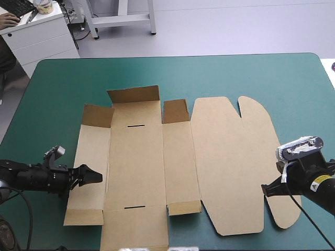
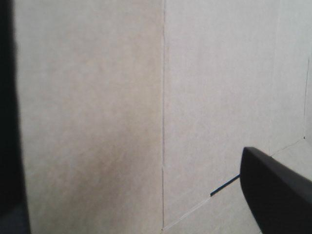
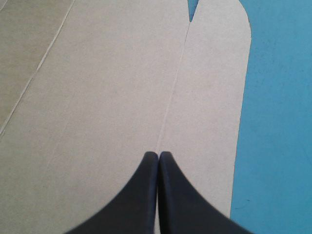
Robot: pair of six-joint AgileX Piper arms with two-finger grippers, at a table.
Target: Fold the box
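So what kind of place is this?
Probably a robot lab or workshop: a left claw and a right claw reach over a brown box on a table with a teal-green cover, and a white desk stands beyond it.

table (image 1: pixel 235 73) with teal-green cover, brown box (image 1: pixel 220 157) lying mostly flat on it, far flaps (image 1: pixel 133 94) raised

Box (image 1: pixel 157 167) lies flat on the worktop (image 1: pixel 209 73), roughly centred. Left hand (image 1: pixel 97 177) sits over the box's left panel. Right hand (image 1: pixel 267 189) sits over the box's right flap, toward its near end.
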